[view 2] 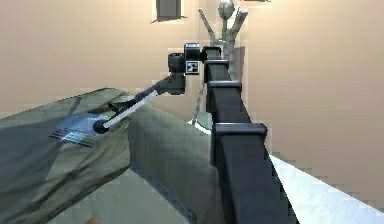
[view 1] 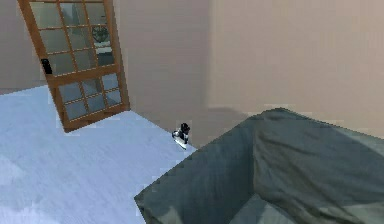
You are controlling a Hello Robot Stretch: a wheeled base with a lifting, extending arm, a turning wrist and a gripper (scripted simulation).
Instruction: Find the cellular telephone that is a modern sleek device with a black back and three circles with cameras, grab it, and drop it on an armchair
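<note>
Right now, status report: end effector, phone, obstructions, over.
End effector at armchair; can't tell if holding anything. Pale flat thing at its tip. Small dark object on floor by wall.

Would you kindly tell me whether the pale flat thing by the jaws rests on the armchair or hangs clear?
Cannot tell: the pale flat thing shows against the armchair seat, right at the jaws' tips.

A small, flat, pale-blue patch (view 2: 75, 131), perhaps the phone, lies on the armchair (view 2: 60, 170), on its upper surface toward the arm side view's left. The armchair is dark grey-green, broad and cushioned. In the forward view it takes up the lower right corner.
</note>
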